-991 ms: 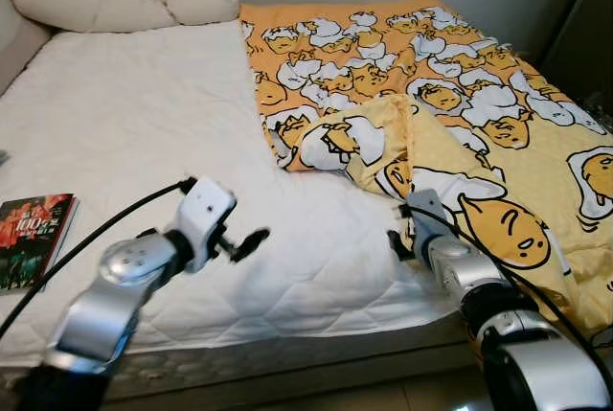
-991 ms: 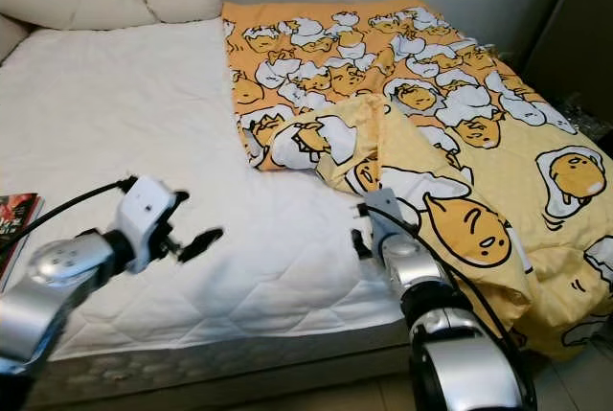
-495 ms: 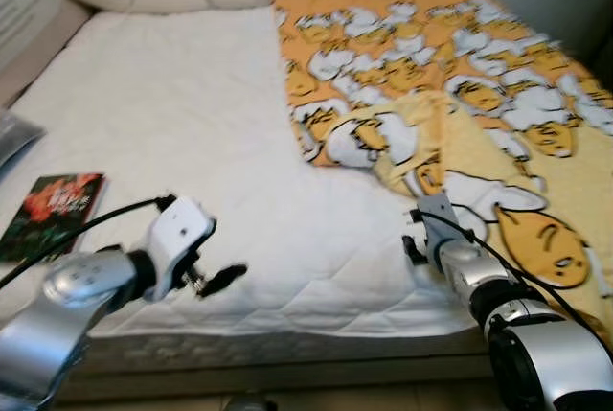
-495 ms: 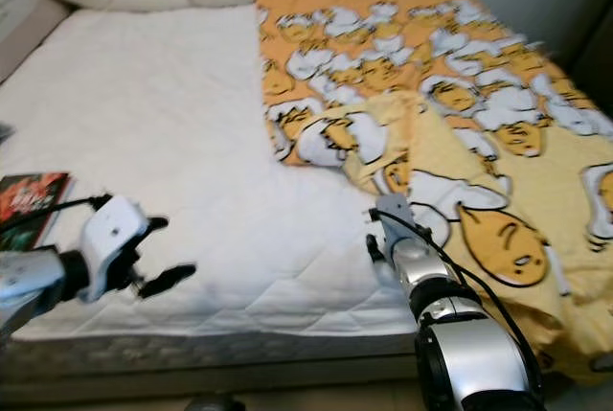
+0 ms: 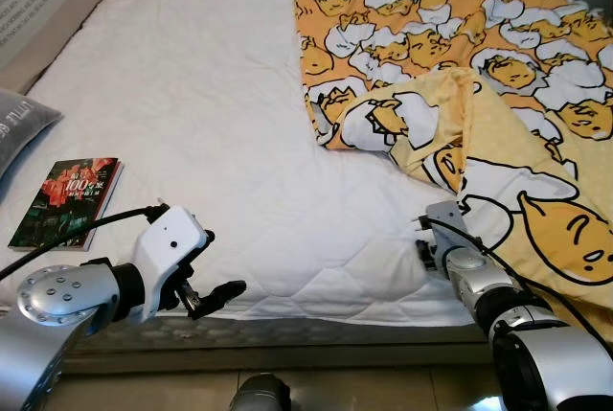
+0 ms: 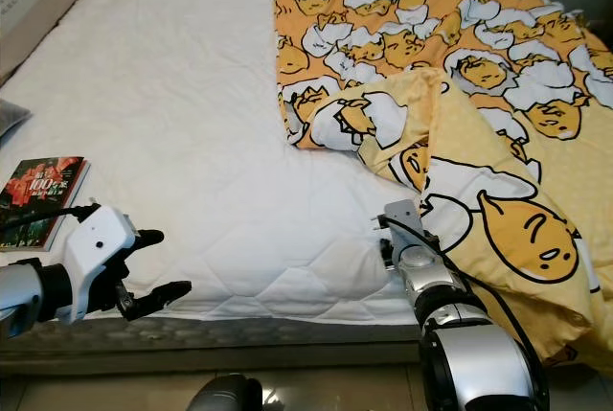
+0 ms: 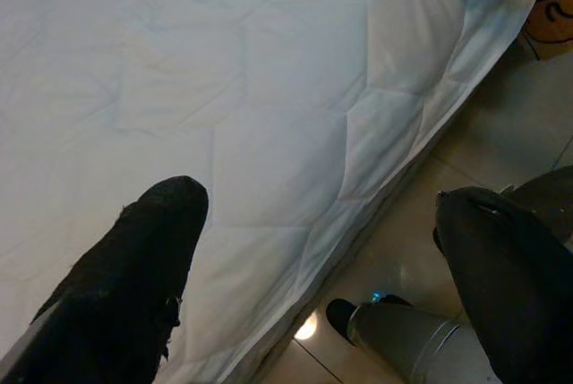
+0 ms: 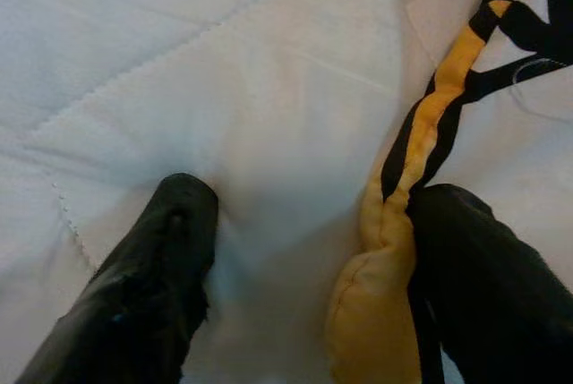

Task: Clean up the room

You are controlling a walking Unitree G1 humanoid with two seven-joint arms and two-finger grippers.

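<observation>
Right gripper (image 8: 295, 250) sits low on the white mattress (image 5: 192, 124) at the near hem of the yellow egg-print blanket (image 5: 536, 143) — fingers spread, one pad on the sheet, the other against the rolled hem, nothing clamped yet. Looks positioned to pinch that edge and pull the blanket flat; it's bunched and folded back over the right half of the bed. Left gripper (image 5: 206, 296) hovers open off the bed's front edge, holding nothing. Book (image 5: 67, 202) lies flat near the left side, well apart from both.

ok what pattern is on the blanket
The blanket is orange-yellow with cartoon egg characters in white and yellow, clearest in the left eye view.
</observation>
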